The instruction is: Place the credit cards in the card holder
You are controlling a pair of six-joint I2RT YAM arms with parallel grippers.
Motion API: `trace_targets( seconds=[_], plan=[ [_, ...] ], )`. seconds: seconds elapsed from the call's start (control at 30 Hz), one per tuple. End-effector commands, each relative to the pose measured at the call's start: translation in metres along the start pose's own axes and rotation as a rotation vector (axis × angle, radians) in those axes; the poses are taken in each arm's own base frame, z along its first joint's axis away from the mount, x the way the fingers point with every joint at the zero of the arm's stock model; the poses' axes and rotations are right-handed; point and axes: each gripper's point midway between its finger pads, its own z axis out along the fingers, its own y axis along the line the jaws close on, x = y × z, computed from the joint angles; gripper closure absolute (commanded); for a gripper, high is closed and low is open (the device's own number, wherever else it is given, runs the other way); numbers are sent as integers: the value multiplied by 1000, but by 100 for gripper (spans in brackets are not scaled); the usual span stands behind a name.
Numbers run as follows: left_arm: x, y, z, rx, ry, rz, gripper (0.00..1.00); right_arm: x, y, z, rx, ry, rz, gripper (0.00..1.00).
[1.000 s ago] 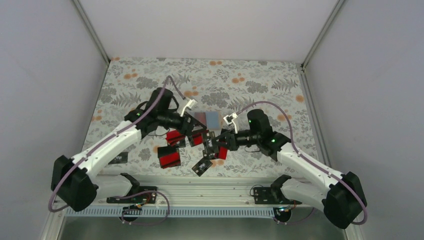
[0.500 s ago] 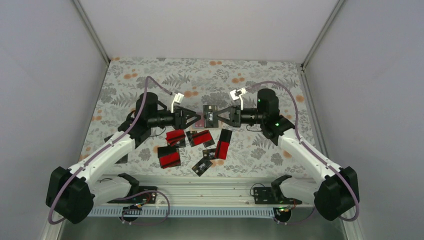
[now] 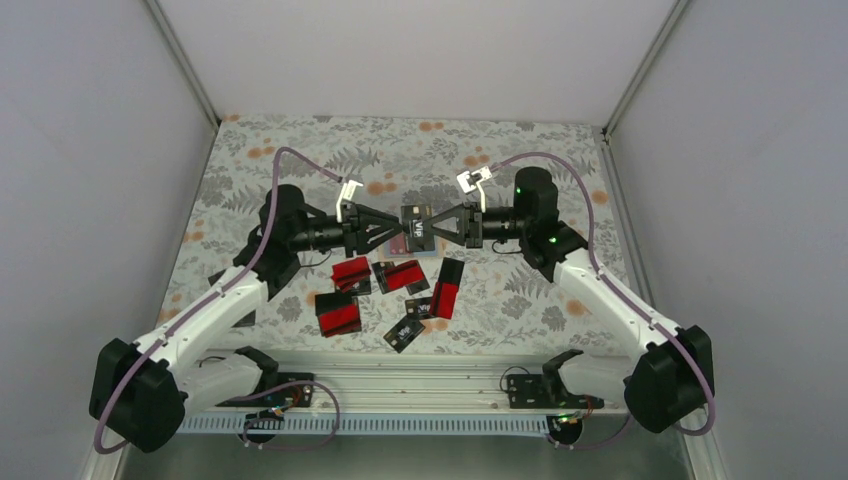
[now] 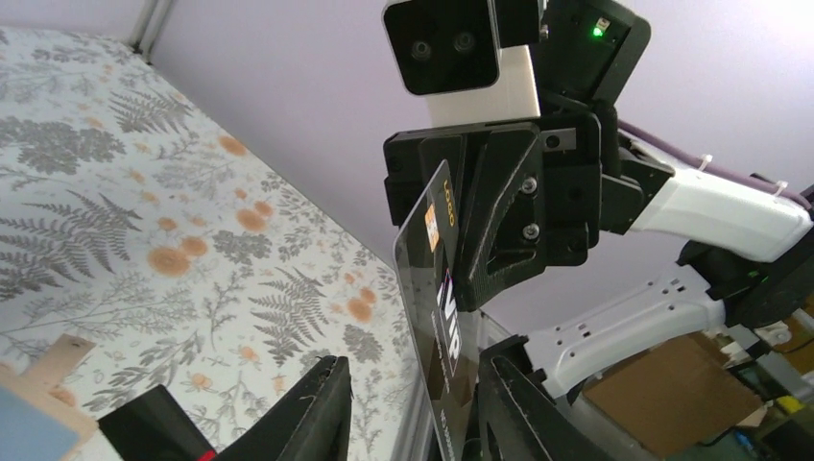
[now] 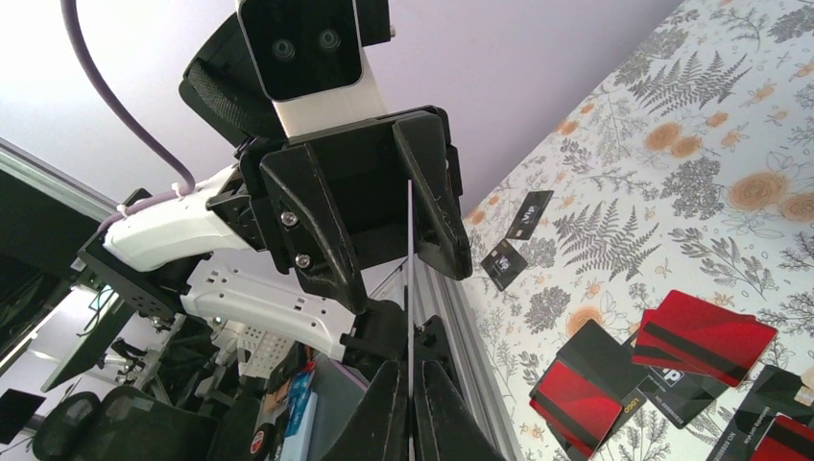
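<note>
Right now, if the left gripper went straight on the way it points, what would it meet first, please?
Most likely the black card, which sits between the left gripper's open fingers; right behind it are the right gripper's fingers pinching that card.

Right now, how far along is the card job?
Done: no card seen in the card holder, though it is mostly hidden. In hand: the right gripper pinches one black card in the air, and the left gripper straddles it with open jaws. Left: that card plus the loose cards on the table.
</note>
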Motion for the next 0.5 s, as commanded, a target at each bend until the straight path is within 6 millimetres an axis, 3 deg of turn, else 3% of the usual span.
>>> trace_targets(
  seconds=[0.0, 0.47],
  plan=[
    [-3, -7, 0, 50, -14, 29, 68, -11, 17, -2, -51, -7, -53, 96],
    [-4, -14, 9, 117, 3, 15, 84, -15, 19, 0, -75, 5, -60, 96]
  ],
)
